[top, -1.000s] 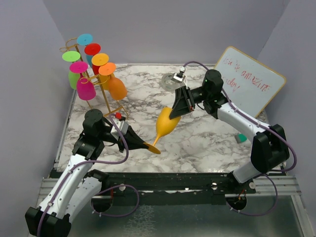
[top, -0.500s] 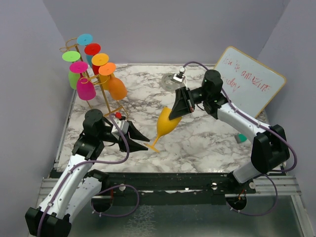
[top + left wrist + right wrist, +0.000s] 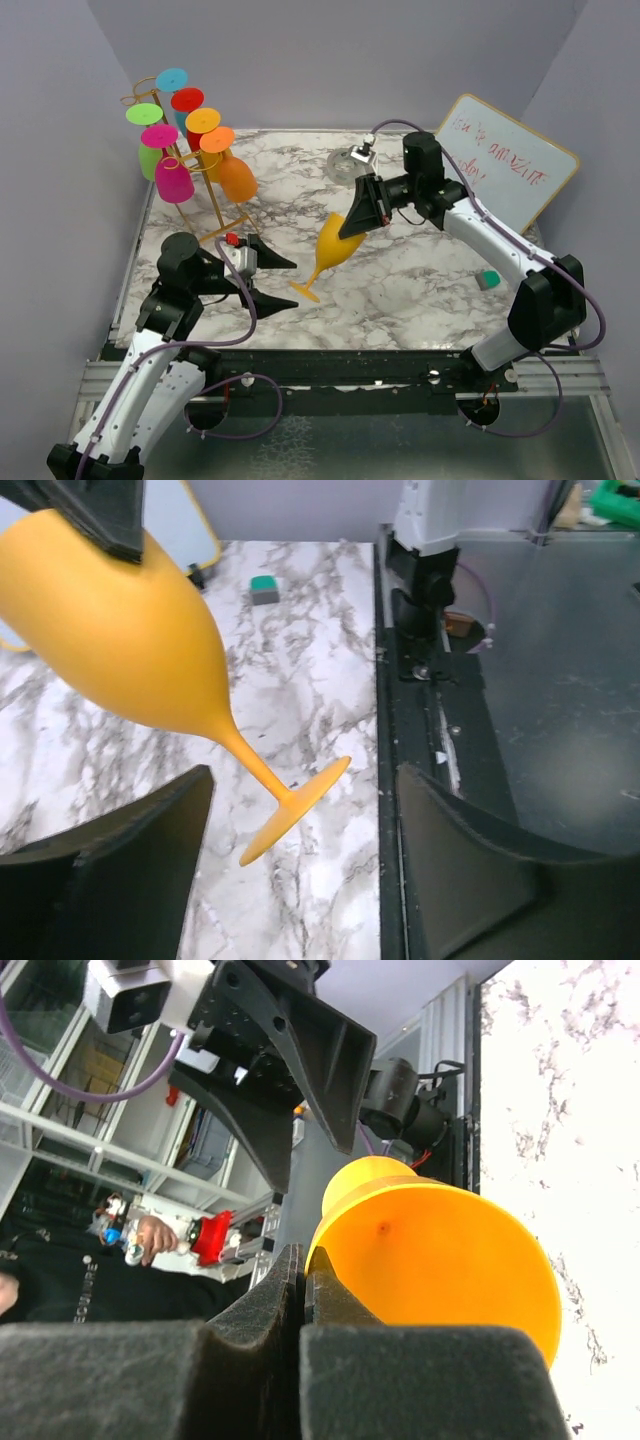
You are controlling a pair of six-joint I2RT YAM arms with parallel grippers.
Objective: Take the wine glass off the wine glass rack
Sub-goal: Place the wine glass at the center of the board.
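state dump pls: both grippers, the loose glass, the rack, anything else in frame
Right gripper: shut on the rim of the yellow wine glass.
Yellow wine glass: off the rack, tilted, held in the air.
Left gripper: open, jaws on either side of the glass foot, not touching.
Rack: upright, six hanging glasses, upside down.
Whiteboard: leaning, red writing.
Teal block: lying on the table.

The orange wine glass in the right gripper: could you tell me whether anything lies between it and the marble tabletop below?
Nothing visible does. The matte orange wine glass hangs tilted from the shut right gripper, its foot over the bare white marble tabletop. The left gripper stands open beside the foot, not touching it.
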